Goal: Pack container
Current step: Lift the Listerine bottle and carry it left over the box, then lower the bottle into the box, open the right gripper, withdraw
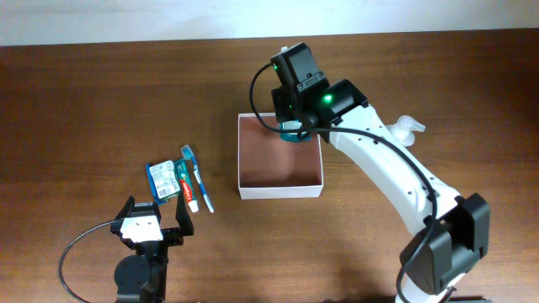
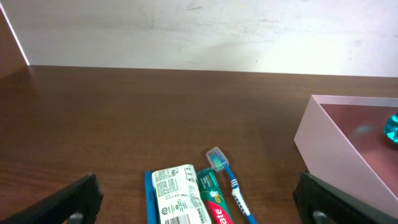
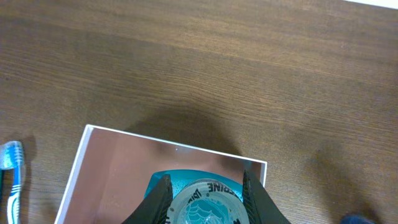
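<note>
The container [image 1: 280,190], a square white-walled box with a reddish-brown inside, sits at mid-table. It also shows in the left wrist view [image 2: 336,146] and the right wrist view [image 3: 118,168]. My right gripper [image 1: 290,126] [image 3: 205,182] is shut on the cap of a teal mouthwash bottle [image 1: 293,135] [image 3: 205,202] and holds it upright in the container's far right corner. The bottle's edge shows in the left wrist view [image 2: 392,127]. My left gripper [image 1: 154,215] [image 2: 199,205] is open and empty, just in front of the toiletries.
A blue-white packet [image 1: 162,181] [image 2: 177,193], a toothpaste tube [image 1: 187,185] [image 2: 214,202] and a blue toothbrush [image 1: 200,181] [image 2: 230,183] lie side by side left of the container. A white spray bottle [image 1: 408,128] lies behind the right arm.
</note>
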Action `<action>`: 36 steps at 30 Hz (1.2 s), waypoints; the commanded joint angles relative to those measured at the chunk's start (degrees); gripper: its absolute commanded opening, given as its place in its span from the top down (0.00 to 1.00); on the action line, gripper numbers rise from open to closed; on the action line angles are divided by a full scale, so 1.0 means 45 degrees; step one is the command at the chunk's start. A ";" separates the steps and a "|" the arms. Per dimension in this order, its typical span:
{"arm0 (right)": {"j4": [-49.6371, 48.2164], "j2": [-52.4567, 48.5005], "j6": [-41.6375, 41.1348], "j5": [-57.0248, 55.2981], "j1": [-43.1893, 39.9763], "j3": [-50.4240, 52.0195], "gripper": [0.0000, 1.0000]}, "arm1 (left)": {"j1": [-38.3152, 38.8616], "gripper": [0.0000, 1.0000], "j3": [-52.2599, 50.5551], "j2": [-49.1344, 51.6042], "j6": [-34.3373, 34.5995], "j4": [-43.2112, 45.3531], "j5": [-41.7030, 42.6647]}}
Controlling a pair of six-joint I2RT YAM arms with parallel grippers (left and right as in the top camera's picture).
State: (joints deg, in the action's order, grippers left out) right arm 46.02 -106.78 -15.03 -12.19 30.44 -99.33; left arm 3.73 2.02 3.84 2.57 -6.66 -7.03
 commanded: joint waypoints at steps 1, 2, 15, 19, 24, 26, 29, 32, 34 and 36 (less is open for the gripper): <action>-0.0223 -0.0296 -0.0107 -0.0408 0.0068 -0.0267 0.78 | -0.0058 0.01 -0.0063 -0.0092 -0.0204 0.0000 0.0141; -0.0233 -0.0311 -0.0112 -0.0452 0.0068 -0.0267 0.77 | -0.0058 0.01 -0.0063 -0.0092 -0.0204 0.0000 0.0141; -0.0277 -0.0583 -0.0112 -0.1137 0.0044 -0.0262 0.77 | -0.0058 0.01 -0.0063 -0.0092 -0.0204 0.0000 0.0141; -0.0272 -0.0593 -0.0121 -0.1156 -0.0107 -0.0160 0.78 | -0.0058 0.01 -0.0063 -0.0092 -0.0204 0.0000 0.0141; -0.0588 -0.0593 -0.0442 -0.1001 -0.0374 0.0442 0.77 | -0.0058 0.01 -0.0063 -0.0092 -0.0204 -0.0005 0.0141; -0.0763 -0.0593 -0.0442 -0.0777 -0.0437 0.0641 0.77 | -0.0058 0.01 -0.0063 -0.0092 -0.0204 0.0000 0.0141; -0.0991 -0.0593 -0.0442 -0.0588 -0.0437 0.0831 0.77 | -0.0058 0.01 -0.0063 -0.0092 -0.0204 -0.0005 0.0141; -0.1166 -0.0593 -0.0442 -0.0588 -0.0437 0.0962 0.77 | -0.0058 0.01 -0.0063 -0.0092 -0.0204 0.0000 0.0141; -0.1287 -0.0593 -0.0442 -0.0588 -0.0437 0.1073 0.77 | -0.0058 0.01 -0.0063 -0.0092 -0.0204 0.0000 0.0141; -0.1399 -0.0593 -0.0442 -0.0588 -0.0437 0.1200 0.76 | -0.0058 0.01 -0.0063 -0.0092 -0.0204 0.0000 0.0141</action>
State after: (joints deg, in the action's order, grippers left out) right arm 40.66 -109.91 -16.49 -14.50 28.80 -94.43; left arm 3.73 2.02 3.84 2.57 -6.66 -7.01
